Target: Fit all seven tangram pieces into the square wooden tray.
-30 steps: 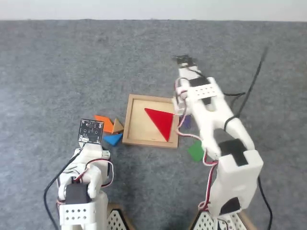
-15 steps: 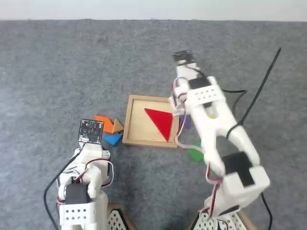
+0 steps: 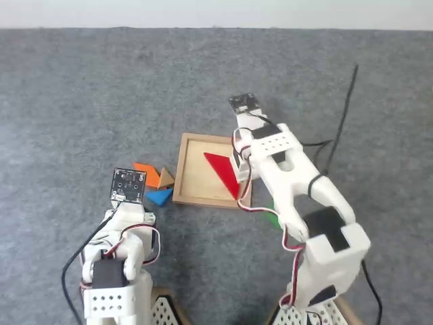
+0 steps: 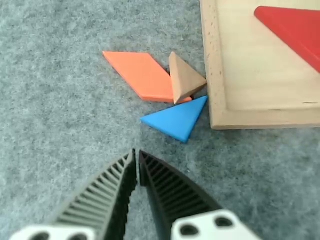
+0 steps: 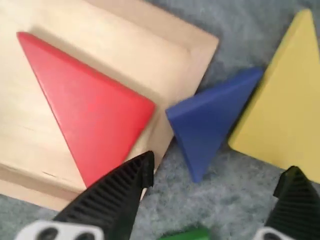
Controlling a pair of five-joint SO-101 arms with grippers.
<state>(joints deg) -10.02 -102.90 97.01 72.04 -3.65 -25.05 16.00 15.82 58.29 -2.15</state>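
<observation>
- L claw [image 4: 137, 159] fingers together, empty, near blue triangle [image 4: 177, 119]; orange parallelogram [image 4: 142, 75] & tan triangle [image 4: 184, 79] beside tray [image 4: 215, 75].
- R claw [image 5: 220, 167] wide apart, empty, over navy triangle [image 5: 210, 120] by tray edge.
- Overhead I see red triangle [image 3: 222, 170] lying in tray, R side.

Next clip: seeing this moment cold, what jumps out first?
The red triangle lying alone in the square wooden tray mid-table stands out first, with the right gripper open over the tray's edge and a dark blue triangle and yellow piece beside it. On the tray's other side an orange parallelogram, a tan triangle and a light blue triangle cluster before the shut left gripper.
</observation>
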